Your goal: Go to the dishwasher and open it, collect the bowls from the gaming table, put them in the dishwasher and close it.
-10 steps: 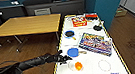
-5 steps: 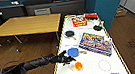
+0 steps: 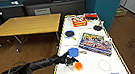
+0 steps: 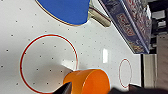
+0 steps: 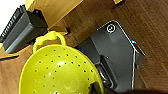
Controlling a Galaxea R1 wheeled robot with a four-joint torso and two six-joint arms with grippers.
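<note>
Reaching over white gaming desk [image 3: 92, 62], left tool [image 3: 72, 62] is arriving at orange bowl [image 3: 78, 66] near desk's close end; its opening, whether wide, narrow or gripping, cannot tell. In left wrist view, orange bowl [image 4: 87, 81] is sitting right by tool, beside red ring printed on desk. Blue paddle [image 3: 73, 52] is lying just beyond. Black bowl on blue rim [image 3: 69, 34] and another dark bowl [image 3: 97, 27] are waiting farther along, near game box [image 3: 95, 43]. Right tool is carrying yellow-green perforated colander [image 5: 58, 72] above floor. Judging: collecting is just starting; loading and closing dishwasher are left.
</note>
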